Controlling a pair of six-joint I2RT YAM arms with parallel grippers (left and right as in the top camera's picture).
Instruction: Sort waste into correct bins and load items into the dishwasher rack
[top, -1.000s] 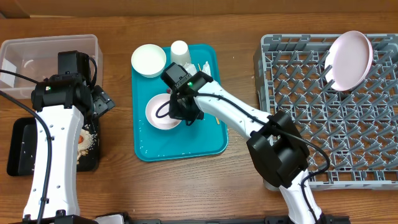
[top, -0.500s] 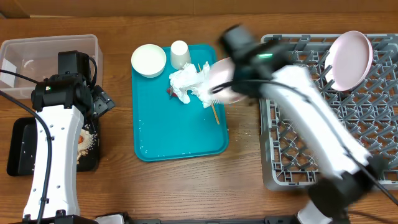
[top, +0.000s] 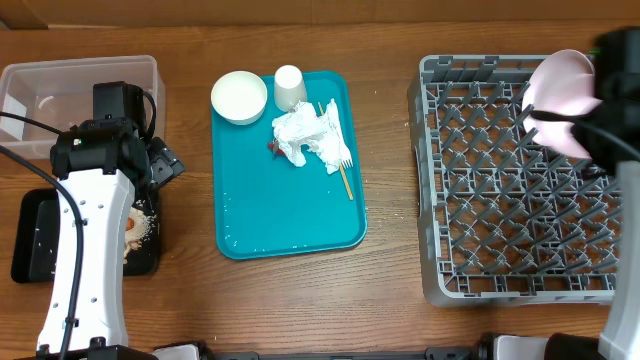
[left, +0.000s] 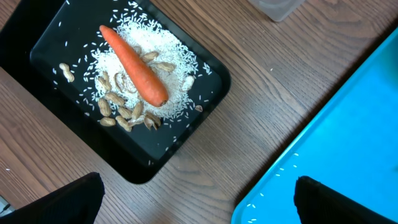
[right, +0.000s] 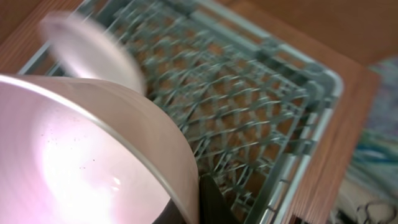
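**Overhead view.** Found the left gripper (top: 168, 167) poised beside the shallow black rectangular tray (top: 30, 240), just below the deeper clear plastic rectangular tub (top: 80, 80). Noted on the flat teal serving tray (top: 290, 230) a small white bowl (top: 239, 97), a small white cup (top: 290, 88), and a crumpled white paper napkin (top: 303, 135) lying partly over a white plastic fork (top: 340, 140). Also noted a small red scrap (top: 272, 147) at the napkin's left edge and a thin wooden stick (top: 346, 182). Found the right arm (top: 615, 60) at the far corner of the large square grey plastic rack (top: 500, 200), close against the round pinkish-white plate (top: 560, 85) stood on edge there. Could not tell its grip from above.

**Left wrist view.** Showed fingers (left: 62, 199) spread wide with nothing between them, above the wooden table (left: 261, 93). Showed an orange carrot (left: 134, 65) lying on beige food scraps (left: 124, 109) inside the black tray.

**Right wrist view.** Showed the right gripper (right: 194, 199) clamped on the rim of a small pale pink bowl (right: 81, 155), above the rack's pegs, with the plate blurred just beyond.

- Judged likely to clip the standing plate and tip it off its pegs if lowered so near.
- Judged liable to perch crooked on peg tips, not between rows, if released in haste.
- Judged apt to drag the fork along when lifting the napkin later
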